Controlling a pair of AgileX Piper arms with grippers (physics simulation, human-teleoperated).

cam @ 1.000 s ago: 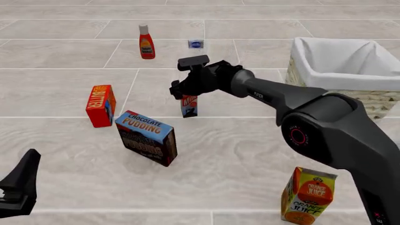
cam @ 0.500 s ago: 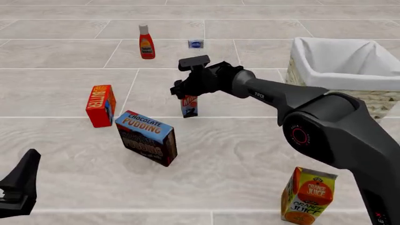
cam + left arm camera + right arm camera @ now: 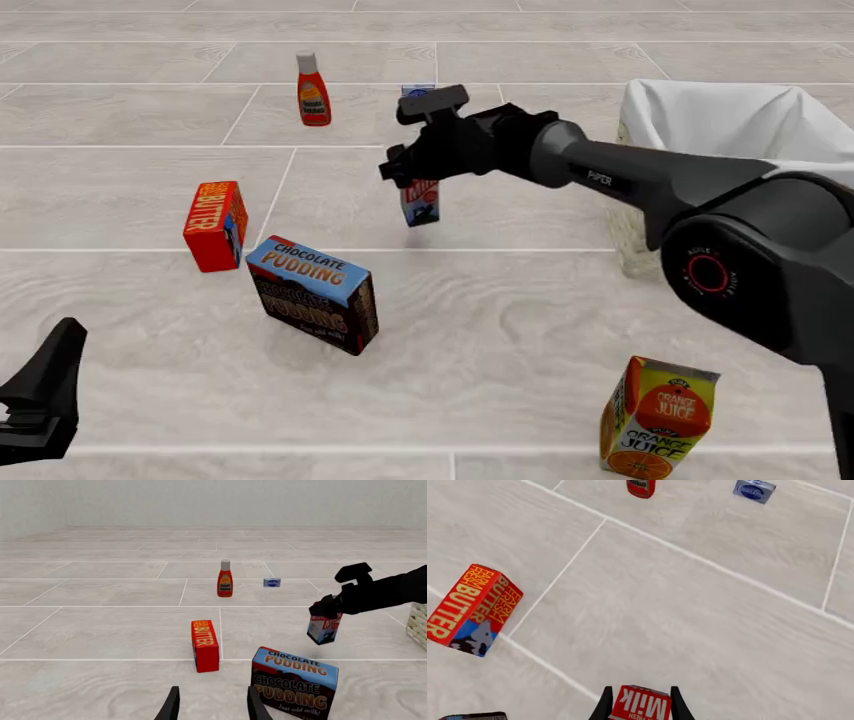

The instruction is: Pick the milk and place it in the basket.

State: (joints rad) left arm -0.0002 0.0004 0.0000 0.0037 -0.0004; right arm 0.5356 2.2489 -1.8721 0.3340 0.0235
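My right gripper [image 3: 418, 178] is shut on the milk [image 3: 420, 202], a small carton with a red top and dark bottom, and holds it lifted off the floor and tilted. The milk also shows in the left wrist view [image 3: 323, 627] and between the fingers in the right wrist view [image 3: 640, 704]. The basket [image 3: 727, 130], pale wicker with white lining, stands at the right, apart from the milk; its edge shows in the left wrist view [image 3: 420, 625]. My left gripper [image 3: 40, 395] is open and empty at the near left; it also shows in the left wrist view [image 3: 212, 705].
A red butter box [image 3: 215, 225] and a chocolate pudding box [image 3: 314, 293] stand left of the milk. A ketchup bottle [image 3: 312, 90] and a small blue-white pack [image 3: 271, 582] are farther back. An orange juice carton [image 3: 657, 418] stands at the near right.
My right gripper has lifted the milk off the floor and carried it up and a little right, toward the basket. The left arm has not moved.
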